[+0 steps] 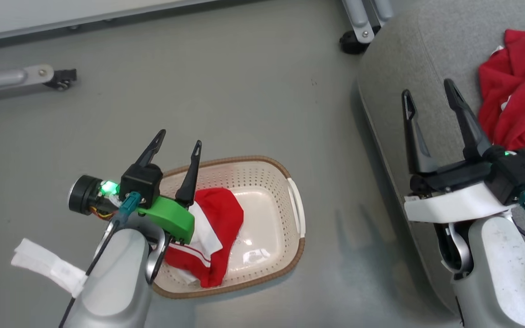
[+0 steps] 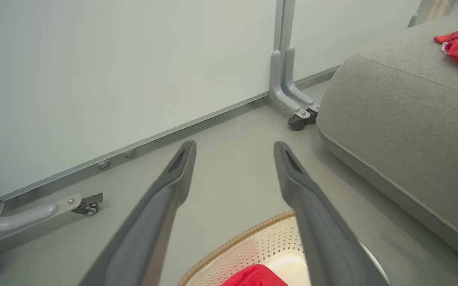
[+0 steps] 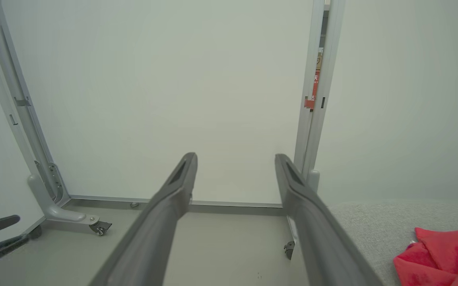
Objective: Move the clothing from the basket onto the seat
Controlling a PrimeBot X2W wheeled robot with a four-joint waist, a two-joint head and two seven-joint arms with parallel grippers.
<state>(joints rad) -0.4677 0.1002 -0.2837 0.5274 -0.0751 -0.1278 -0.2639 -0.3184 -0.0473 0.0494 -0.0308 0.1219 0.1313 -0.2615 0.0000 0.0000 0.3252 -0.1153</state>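
Over the basket (image 1: 262,160) the left claw (image 1: 180,138) is held open, empty; right claw (image 1: 428,88) is spread wide by the seat (image 1: 408,54).

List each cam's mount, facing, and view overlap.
Head view: on the head, looking down at floor, basket and seat; left hand, right hand, both open, and forearms show.
Left wrist view: along left hand's fingers toward a white partition; basket below, seat right.
Right wrist view: along right hand's fingers at the partition; seat corner lower right.
Shared: red garment on the seat, in all three.
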